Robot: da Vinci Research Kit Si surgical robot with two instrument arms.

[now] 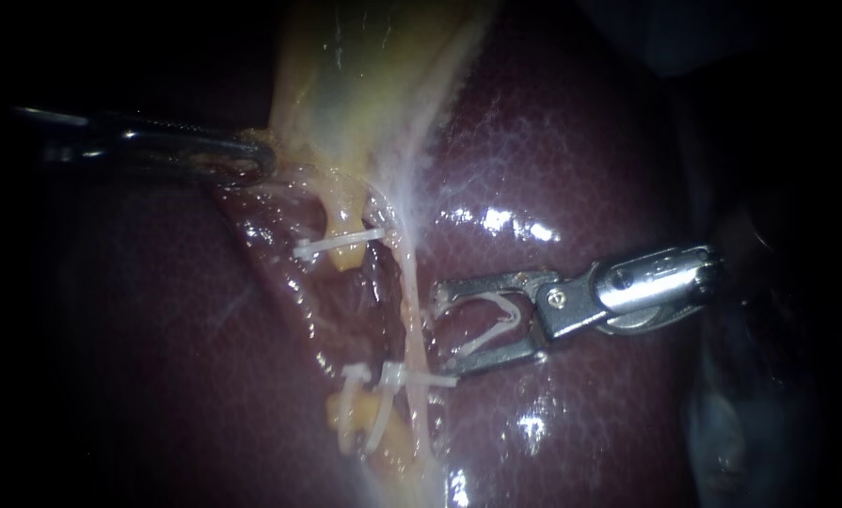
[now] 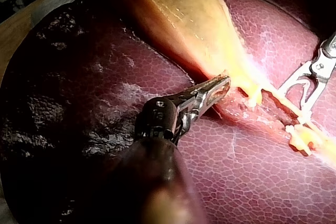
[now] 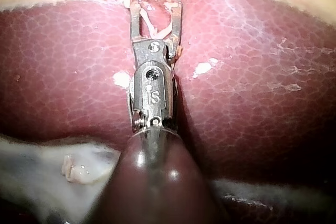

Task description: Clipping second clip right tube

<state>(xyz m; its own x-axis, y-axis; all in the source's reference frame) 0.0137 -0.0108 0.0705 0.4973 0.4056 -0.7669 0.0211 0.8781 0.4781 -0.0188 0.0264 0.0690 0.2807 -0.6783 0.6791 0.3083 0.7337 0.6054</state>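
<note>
Viewing endoscope: right instrument (image 1: 439, 329) enters from frame right, hand wide, both jaws seating an unclosed clip (image 1: 496, 325). Right tube (image 1: 411, 315) runs top-to-bottom at centre frame, just left of the jaw tips and not yet between them. A placed clip (image 1: 406, 378) sits lower on it. Left instrument (image 1: 261, 158), upper left, has its hand clamped on the gallbladder (image 1: 364, 75) edge. Left wrist: same grip seen. Right wrist: tube lies crosswise just ahead of the tips. Judgement: short straight advance needed; right instrument nearer.
</note>
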